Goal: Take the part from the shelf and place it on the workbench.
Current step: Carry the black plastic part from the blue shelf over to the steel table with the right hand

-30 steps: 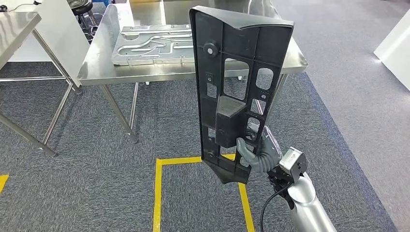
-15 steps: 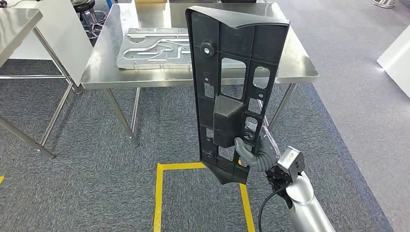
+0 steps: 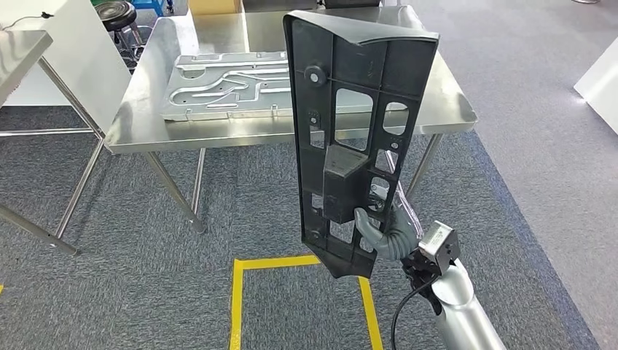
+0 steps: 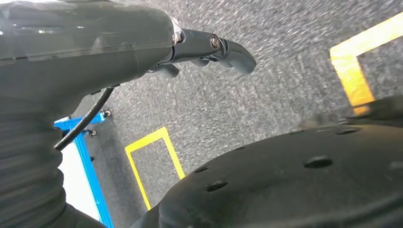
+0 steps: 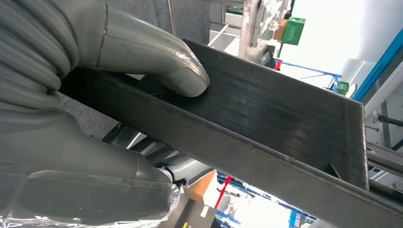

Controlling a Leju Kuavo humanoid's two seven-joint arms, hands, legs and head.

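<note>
The part (image 3: 350, 95) is a long black plastic panel with ribs and cut-outs, standing upright in front of me in the head view. My right hand (image 3: 390, 237) grips it near its lower end, thumb on the ribbed face. In the right wrist view the thumb (image 5: 157, 57) presses on the part's flat edge (image 5: 285, 114). The steel workbench (image 3: 444, 109) stands ahead beyond the part, its right end bare. My left hand (image 4: 209, 47) hangs over the carpet holding nothing, fingers loosely extended.
A silver stamped metal panel (image 3: 226, 84) lies across the workbench's middle. A second steel table (image 3: 22, 51) and a white board (image 3: 80, 51) stand at the left. Yellow floor tape (image 3: 239, 292) marks the carpet below me. A white block (image 3: 601, 73) sits at the right.
The whole scene has shifted as the camera moved: the workbench and the yellow tape sit lower in the picture. The part stays upright in my right hand's grip.
</note>
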